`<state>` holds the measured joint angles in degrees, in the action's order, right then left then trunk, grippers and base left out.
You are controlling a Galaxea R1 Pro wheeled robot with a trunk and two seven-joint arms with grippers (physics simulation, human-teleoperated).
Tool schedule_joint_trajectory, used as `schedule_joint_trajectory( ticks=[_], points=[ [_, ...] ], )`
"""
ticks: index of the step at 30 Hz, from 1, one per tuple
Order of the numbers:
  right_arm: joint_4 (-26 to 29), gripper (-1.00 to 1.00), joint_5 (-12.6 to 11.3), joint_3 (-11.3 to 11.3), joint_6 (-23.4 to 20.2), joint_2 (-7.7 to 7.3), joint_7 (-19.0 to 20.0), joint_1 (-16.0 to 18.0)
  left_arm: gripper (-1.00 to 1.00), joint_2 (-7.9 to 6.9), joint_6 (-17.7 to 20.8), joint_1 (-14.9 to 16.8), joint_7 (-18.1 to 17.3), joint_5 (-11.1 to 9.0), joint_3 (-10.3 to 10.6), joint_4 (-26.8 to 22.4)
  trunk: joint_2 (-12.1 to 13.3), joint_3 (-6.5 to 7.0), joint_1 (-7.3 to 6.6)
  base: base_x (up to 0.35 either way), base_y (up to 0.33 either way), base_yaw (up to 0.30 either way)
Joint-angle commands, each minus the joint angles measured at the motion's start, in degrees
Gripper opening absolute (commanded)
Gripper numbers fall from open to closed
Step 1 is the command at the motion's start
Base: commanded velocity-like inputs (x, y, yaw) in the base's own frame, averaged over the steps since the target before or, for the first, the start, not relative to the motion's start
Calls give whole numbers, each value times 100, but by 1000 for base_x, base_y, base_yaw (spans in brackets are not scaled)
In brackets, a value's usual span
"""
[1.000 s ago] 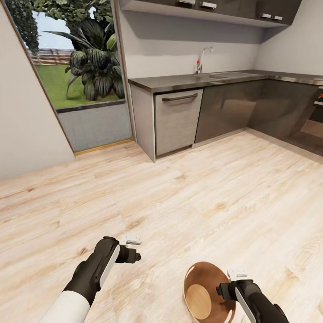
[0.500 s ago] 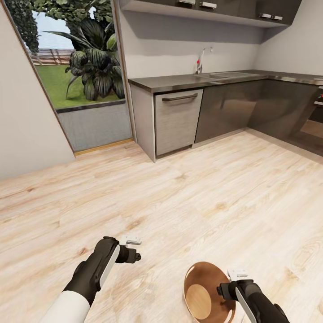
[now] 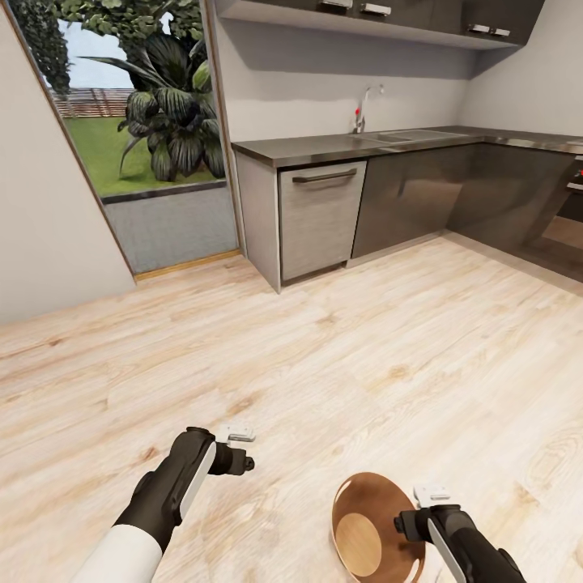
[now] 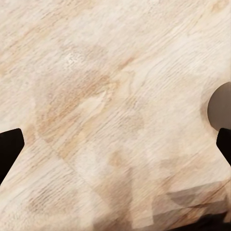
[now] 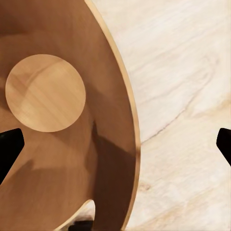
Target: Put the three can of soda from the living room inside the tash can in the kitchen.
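Standing on pale wood-plank floor in a kitchen, the robot holds both arms low in front of its trunk; the left end effector hangs over bare planks, and in the left wrist view its two dark fingertips sit wide apart at opposite edges with nothing between them, so it is open and empty; the right end effector hovers above the trash can, just over the part of the rim nearest the robot's right side; the right wrist view shows its fingertips likewise spread wide with nothing gripped, one above the bin's interior and the other above the floor beside it; the trash can stands upright on the floor, directly under and slightly left of the right end effector and well to the right of the left one; its smooth orange-brown inside and lighter round bottom are exposed, and no can lies on the part of the bottom that can be seen; well beyond both end effectors, a dark bench runs along the far wall with a sink and faucet, a dishwasher front under it, and a large window with garden plants to the left.
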<state>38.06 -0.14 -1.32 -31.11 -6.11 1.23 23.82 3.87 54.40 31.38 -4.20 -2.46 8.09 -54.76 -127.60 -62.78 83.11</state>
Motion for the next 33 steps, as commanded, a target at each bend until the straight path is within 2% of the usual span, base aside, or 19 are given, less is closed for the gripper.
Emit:
schedule_joint_trajectory(
  ticks=[1, 3, 10, 25, 26, 33],
  points=[
    [0, 100, 0, 0, 0, 0, 0, 0, 100, 0, 0, 0, 0, 0, 0, 0, 0, 0, 0, 0, 0, 0],
    [0, 100, -1, 0, 0, -5, 0, 0, 100, 0, 2, 0, -1, 0, 0, 0, 0, 0, 0, 0, 0, 0],
    [0, 100, -2, 0, 0, -12, 0, 0, 100, 0, 7, 0, -2, 0, 0, 0, -281, -126, 154, 0, 0, 0],
    [0, 100, -2, -5, 0, -6, 0, 0, 100, 0, 1, 0, -2, 0, 0, 0, -281, -126, 154, 0, 0, 0],
    [0, -100, -2, -6, 0, -5, 0, 0, 100, 0, 1, 0, -2, 0, 0, 0, -281, -126, 154, 0, 0, 0],
    [-1, -100, -3, -7, 6, -9, 0, 0, 100, 0, -2, 0, -2, 0, 2, 0, -281, -126, 154, 0, 0, 0]
  ],
)
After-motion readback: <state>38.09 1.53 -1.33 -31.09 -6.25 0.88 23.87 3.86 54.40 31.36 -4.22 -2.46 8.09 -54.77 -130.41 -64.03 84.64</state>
